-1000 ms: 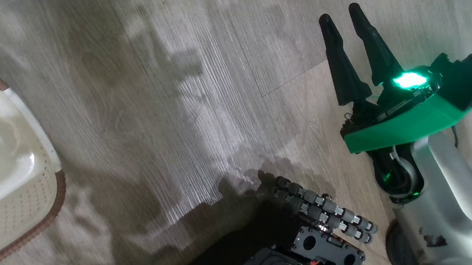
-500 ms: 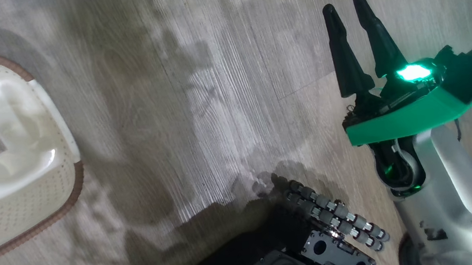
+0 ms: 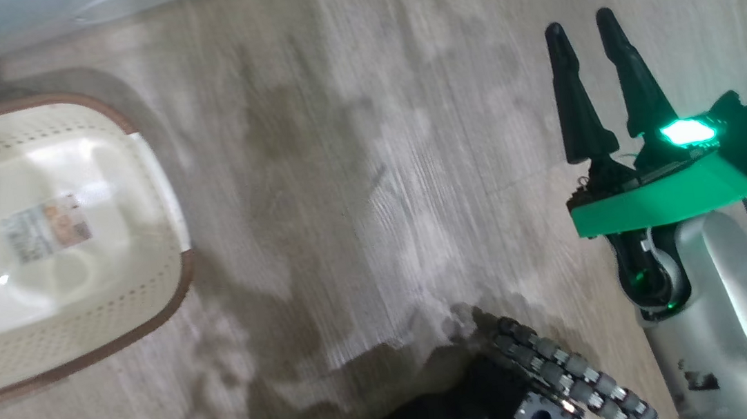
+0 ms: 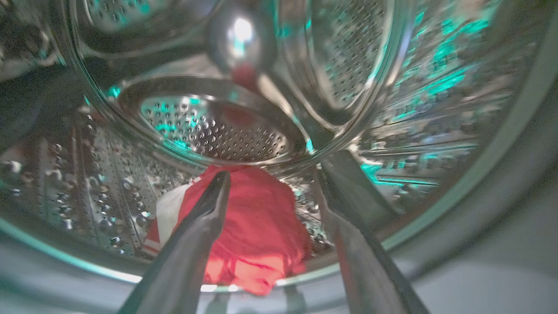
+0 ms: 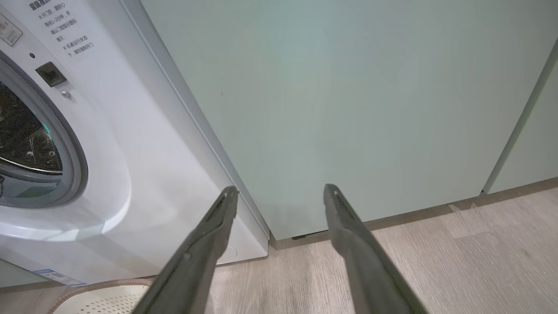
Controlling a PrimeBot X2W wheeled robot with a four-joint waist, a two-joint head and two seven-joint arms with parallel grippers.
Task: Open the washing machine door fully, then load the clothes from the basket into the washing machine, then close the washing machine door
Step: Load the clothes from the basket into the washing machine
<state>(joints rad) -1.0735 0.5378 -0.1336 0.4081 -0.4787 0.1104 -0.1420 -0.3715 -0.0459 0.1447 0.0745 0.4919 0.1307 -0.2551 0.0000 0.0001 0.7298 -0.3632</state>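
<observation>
My left gripper (image 4: 272,174) is open inside the washing machine's steel drum (image 4: 213,131). The red clothes (image 4: 257,226) with white trim lie loose on the drum's bottom, just past the fingers and partly behind the left one. The cream basket (image 3: 155,184) sits on the floor at the left of the head view, with a label (image 3: 45,226) on its bare floor. My right gripper (image 3: 582,24) hangs open over the floor, nothing between its fingers. In the right wrist view that gripper (image 5: 281,189) points at the cabinet beside the white washing machine (image 5: 144,144). The washing machine door is out of view.
Pale green cabinets (image 5: 348,96) stand right of the washer, meeting the wood floor (image 5: 479,244). The basket's corner (image 5: 100,296) lies at the washer's foot. My dark wheeled base (image 3: 538,386) is at the bottom of the head view. Open floor (image 3: 355,170) lies between basket and right arm.
The head camera has swung, so the basket now sits further right and lower and the washer's base shows at the top. My left gripper has opened. The right gripper stays open.
</observation>
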